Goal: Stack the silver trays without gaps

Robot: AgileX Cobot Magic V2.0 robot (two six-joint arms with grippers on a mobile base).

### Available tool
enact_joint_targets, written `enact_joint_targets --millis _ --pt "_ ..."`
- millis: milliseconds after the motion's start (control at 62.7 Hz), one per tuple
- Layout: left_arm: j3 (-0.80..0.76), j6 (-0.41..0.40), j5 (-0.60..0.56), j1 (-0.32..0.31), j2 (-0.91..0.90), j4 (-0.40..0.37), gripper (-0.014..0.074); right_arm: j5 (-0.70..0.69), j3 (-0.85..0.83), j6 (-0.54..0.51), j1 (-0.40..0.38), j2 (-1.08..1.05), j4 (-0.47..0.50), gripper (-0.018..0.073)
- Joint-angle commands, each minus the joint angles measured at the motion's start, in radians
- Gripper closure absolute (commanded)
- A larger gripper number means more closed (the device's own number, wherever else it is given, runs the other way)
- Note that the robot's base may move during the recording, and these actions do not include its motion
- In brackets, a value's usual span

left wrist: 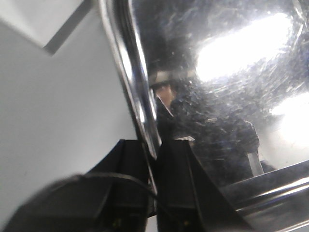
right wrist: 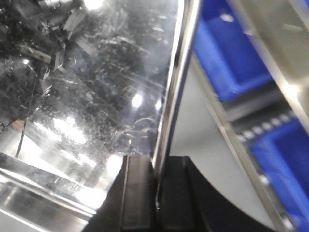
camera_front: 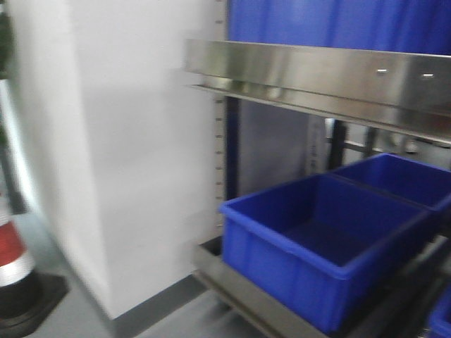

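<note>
Left pincer (left wrist: 153, 164) clamped on the rolled rim of a silver tray (left wrist: 222, 96), one finger on each side. Right pincer (right wrist: 157, 181) likewise clamped on a silver tray rim. Can't tell if it's one tray or two. The tray partly fills both wrist views, its edges cut off. Front view is blurred: blue bins (camera_front: 324, 246), steel shelf rail (camera_front: 317, 70).

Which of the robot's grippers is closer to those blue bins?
Right, it seems. The right gripper clamps a tray rim with blue bins just beyond; the left gripper, also clamping a rim, shows no bins nearby.
</note>
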Motion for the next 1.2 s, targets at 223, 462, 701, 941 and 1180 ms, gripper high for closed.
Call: enact_joint_targets --millis 223,462,701,941,1180 --pt "-0.028 0.03 0.041 -0.019 -0.031 -0.052 0.0645 0.035 -0.031 -0.025 0.006 -0.024 0.04 0.0503" --pt "-0.028 0.03 0.041 -0.019 -0.031 -0.052 0.0645 0.035 -0.031 -0.025 0.006 -0.024 0.04 0.0503" --pt "-0.028 0.03 0.041 -0.019 -0.031 -0.052 0.0645 0.035 -0.031 -0.025 0.006 -0.024 0.04 0.0503" --pt "-0.028 0.03 0.041 -0.019 -0.031 -0.052 0.0644 0.035 -0.031 -0.025 0.006 -0.024 0.04 0.0503" --pt "-0.028 0.03 0.041 -0.019 -0.031 -0.052 0.0645 0.035 -0.031 -0.025 0.006 -0.024 0.04 0.0503"
